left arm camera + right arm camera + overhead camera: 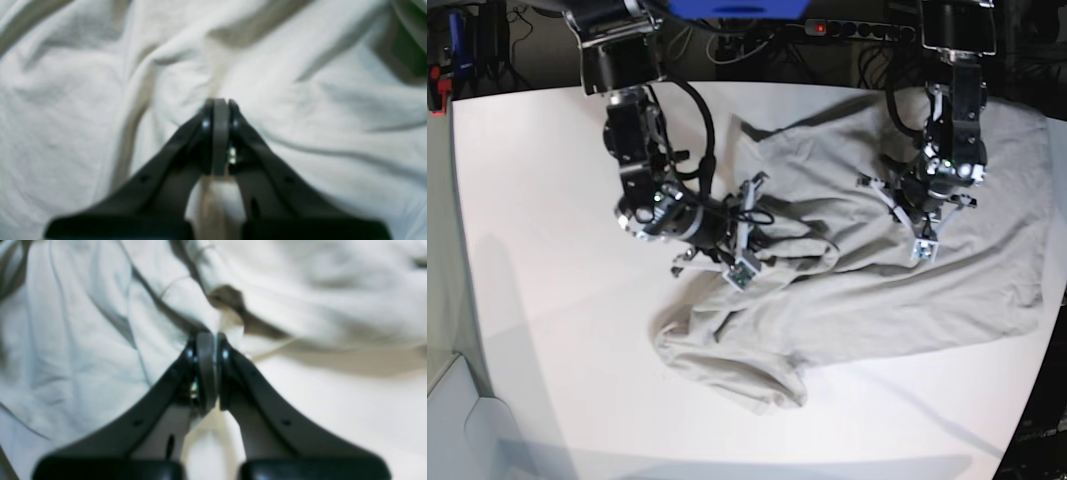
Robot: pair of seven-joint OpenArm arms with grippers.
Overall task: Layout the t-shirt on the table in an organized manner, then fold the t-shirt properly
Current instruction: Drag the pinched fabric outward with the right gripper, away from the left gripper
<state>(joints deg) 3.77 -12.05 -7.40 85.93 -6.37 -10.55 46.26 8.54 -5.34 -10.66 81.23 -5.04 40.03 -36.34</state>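
T-shirt (867,290) lies crumpled across the centre and 3 o'clock side of the table (547,200), one bunched end reaching toward 7 o'clock, the broader part spreading toward 2 o'clock; layout is judged unfinished. Right gripper (209,335) has its jaws drawn together on a fold at the garment's edge, with bare tabletop beside it toward 4 o'clock in its own wrist view. Left gripper (218,101) likewise has its jaws pressed together, with a ridge of cloth rising just beyond the tips; a pinch of fabric appears to be held, though blur prevents certainty.

Step in hand, as judged: spreading the shirt flat. It is best done by drawing the two pinched points apart, low over the tabletop, so that the cloth tensions evenly without lifting whole. Pulling should stop once the creases between the arms flatten; a thin pinch of soft cotton may slip if tugged abruptly.

Base view alone shows the whole outline of the garment, the position of both arms on it, and the rumpled mass between them. Right wrist view alone shows that the right grip sits at the fabric's border rather than mid-panel. Left wrist view alone shows folds radiating from the left tips, with fabric filling the frame and no tabletop visible.
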